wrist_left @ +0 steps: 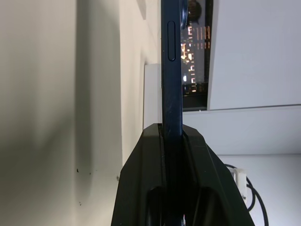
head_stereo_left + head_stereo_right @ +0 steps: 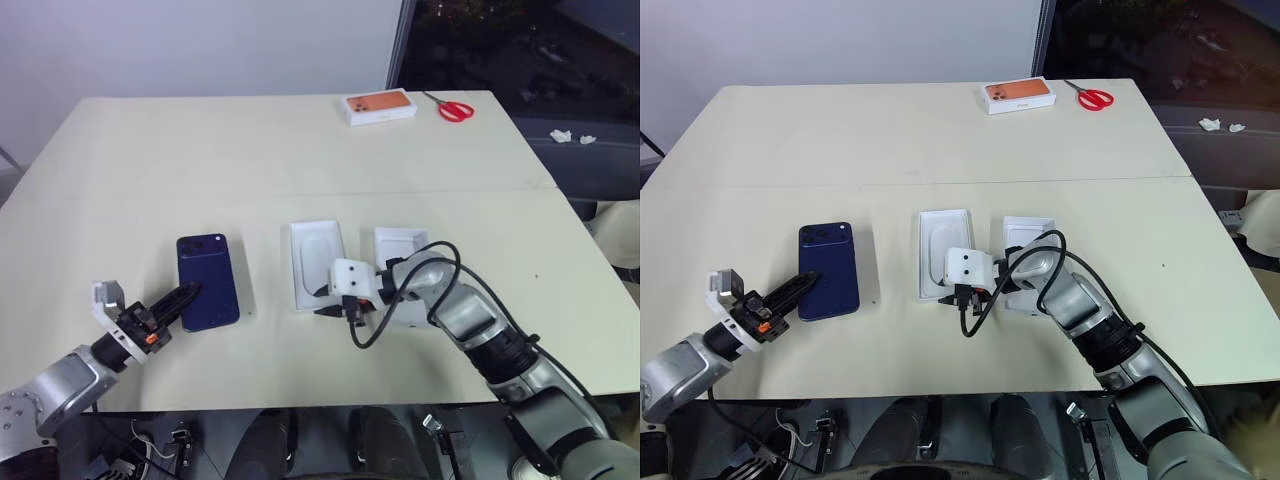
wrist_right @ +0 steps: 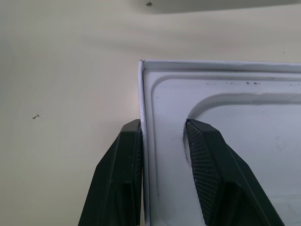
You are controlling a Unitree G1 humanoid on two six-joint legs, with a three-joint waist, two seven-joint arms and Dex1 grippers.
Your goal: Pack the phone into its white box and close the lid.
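Pinching the phone [image 2: 208, 281] by one edge, left gripper [image 2: 183, 297] jaws risk dropping it; right gripper [image 3: 164, 155] jaws, straddling the white insert [image 2: 314, 262] wall without clamping it, may nudge it aside.

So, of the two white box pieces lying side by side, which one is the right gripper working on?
The one nearer the phone: the white piece with the rounded recess. The right gripper straddles its rim, one finger outside, one inside. The other white piece lies behind the arm.
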